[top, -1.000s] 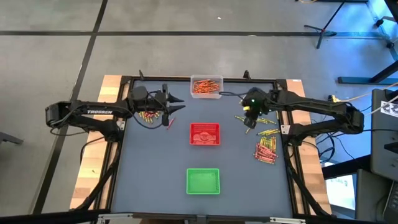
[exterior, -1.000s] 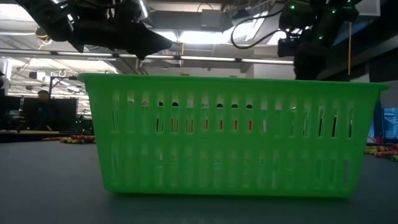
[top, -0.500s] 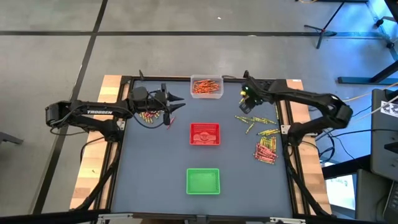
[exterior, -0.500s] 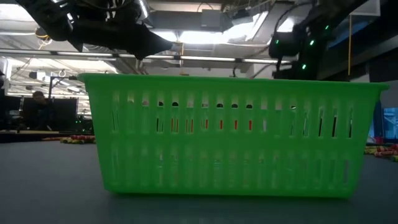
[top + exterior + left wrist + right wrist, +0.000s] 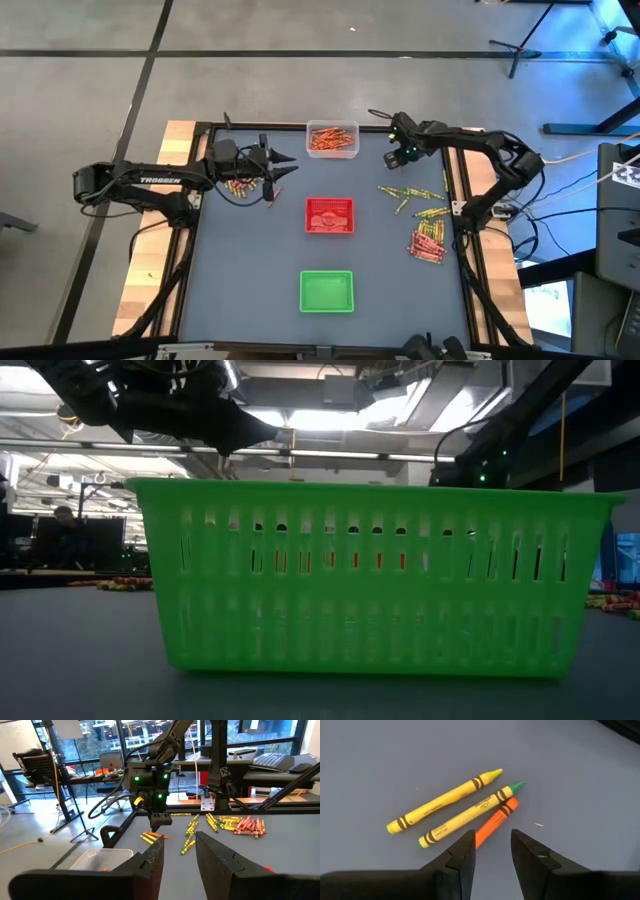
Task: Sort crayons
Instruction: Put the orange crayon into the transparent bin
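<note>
Now clear tray [image 5: 332, 140] w/ orange crayons [image 5: 330, 137]; red tray [image 5: 329, 215], green tray [image 5: 327, 291]. Both tools' fingers apart, holding nothing.

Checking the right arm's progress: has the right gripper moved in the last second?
Yes. In the high view the right gripper has shifted from beside the red tray toward the table's far edge, now level with the clear tray.

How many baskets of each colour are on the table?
Clear basket: 1
Red basket: 1
Green basket: 1
Total: 3
</note>
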Motion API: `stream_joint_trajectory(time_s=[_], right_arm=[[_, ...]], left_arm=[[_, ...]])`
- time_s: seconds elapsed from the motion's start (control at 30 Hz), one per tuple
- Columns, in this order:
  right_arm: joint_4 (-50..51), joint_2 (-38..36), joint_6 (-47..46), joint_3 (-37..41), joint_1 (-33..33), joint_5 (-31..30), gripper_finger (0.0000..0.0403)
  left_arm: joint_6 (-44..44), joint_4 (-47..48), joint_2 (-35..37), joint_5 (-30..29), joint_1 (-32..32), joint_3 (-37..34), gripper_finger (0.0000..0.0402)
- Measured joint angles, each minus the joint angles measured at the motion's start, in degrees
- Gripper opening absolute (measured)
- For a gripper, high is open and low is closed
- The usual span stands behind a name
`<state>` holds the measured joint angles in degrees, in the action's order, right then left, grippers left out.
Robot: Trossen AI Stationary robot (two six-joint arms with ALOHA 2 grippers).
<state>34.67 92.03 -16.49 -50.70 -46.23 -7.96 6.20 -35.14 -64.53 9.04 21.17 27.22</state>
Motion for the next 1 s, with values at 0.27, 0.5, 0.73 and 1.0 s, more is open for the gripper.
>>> stream_joint_trajectory(time_s=[0.27, 0.5, 0.73, 1.0], right_arm=[[-1.1, 3.3, -1.7, 0.0, 0.1, -0.1, 0.0124], [-1.7, 5.7, -0.1, -0.3, 0.1, 0.0, 0.0121], [-2.1, 5.7, 2.4, -0.2, 0.2, 0.0, 0.0061], [-1.8, 4.2, 7.9, 0.0, 0.1, -0.2, 0.0011]], left_arm=[[0.0, 0.0, 0.0, 0.0, 0.0, 0.0, 0.0096], [0.0, 0.0, 0.0, 0.0, 0.0, 0.0, 0.0096], [0.3, 0.0, 0.0, 0.0, 0.0, 0.0, 0.0096], [-0.1, 0.0, 0.0, 0.0, 0.0, 0.0, 0.0096]])
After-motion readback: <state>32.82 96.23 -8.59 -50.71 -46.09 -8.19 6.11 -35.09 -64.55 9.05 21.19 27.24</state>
